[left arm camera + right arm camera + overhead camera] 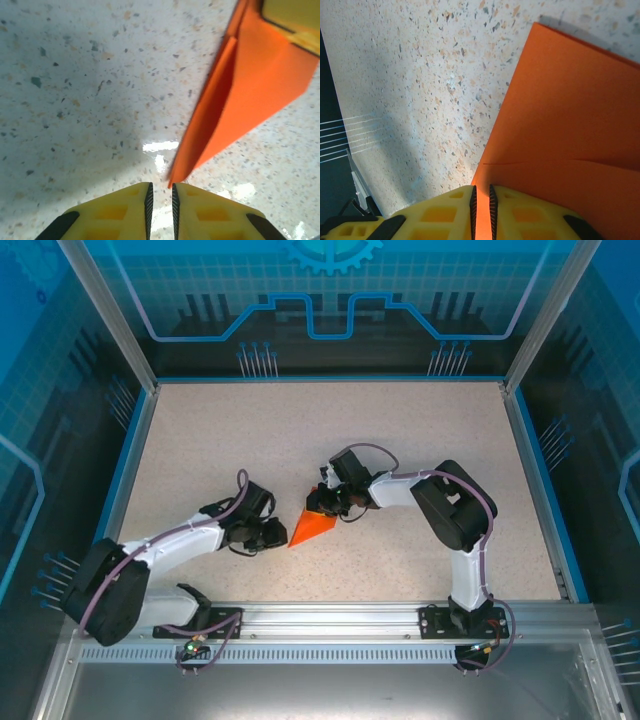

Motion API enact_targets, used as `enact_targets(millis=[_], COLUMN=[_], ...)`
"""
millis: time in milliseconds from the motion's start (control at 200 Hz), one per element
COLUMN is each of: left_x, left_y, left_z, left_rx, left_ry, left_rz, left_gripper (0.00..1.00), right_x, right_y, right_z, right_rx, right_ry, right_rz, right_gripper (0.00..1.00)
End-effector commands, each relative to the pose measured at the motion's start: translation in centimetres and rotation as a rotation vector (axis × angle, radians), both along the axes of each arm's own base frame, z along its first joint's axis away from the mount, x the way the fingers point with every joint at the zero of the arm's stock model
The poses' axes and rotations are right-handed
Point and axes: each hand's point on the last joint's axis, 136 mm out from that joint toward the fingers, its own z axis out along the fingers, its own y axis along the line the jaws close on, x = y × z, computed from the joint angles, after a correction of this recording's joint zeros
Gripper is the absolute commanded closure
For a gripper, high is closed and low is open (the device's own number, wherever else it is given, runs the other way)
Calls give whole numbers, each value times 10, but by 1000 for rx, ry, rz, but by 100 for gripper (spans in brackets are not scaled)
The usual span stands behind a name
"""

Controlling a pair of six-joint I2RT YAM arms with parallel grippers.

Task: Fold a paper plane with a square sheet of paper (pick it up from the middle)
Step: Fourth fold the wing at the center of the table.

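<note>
Speckled tabletop (300, 430). Orange paper plane (312, 527), a folded pointed wedge, lies mid-tabletop between the arms. Right gripper (481, 210): fingers clamped on the wedge's far wide end. Left gripper (160, 202): fingers nearly together, empty, just beside the near tip. Judgement: keep right pinch firm as anchor; left should press along the crease, not drag the tip.

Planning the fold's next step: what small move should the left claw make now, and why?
Probably ease the left claw forward onto the tip of the folded orange paper wedge: its nearly shut fingers sit just short of that tip, gripping nothing, while the right claw pinches the paper's edge.
</note>
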Motion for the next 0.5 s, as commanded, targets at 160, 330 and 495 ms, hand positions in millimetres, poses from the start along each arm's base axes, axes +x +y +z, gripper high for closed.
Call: enact_targets(millis=[160,330,495], left_x=[14,26,25], left_y=[-45,-66,-68], left_z=[46,42,22], left_rx=[-233,-323,-321], left_ry=[-59,-43,18], left_rz=[-98,-117,-109], left_gripper=[75,76,77], right_x=[-11,-12,-12], right_y=[-27,-28,-28], right_z=[-47,-49,-51], right_rx=[-161,-164,-168], right_ry=[67,71,74], right_rz=[-25,-28,-24], right_gripper=[82,82,82])
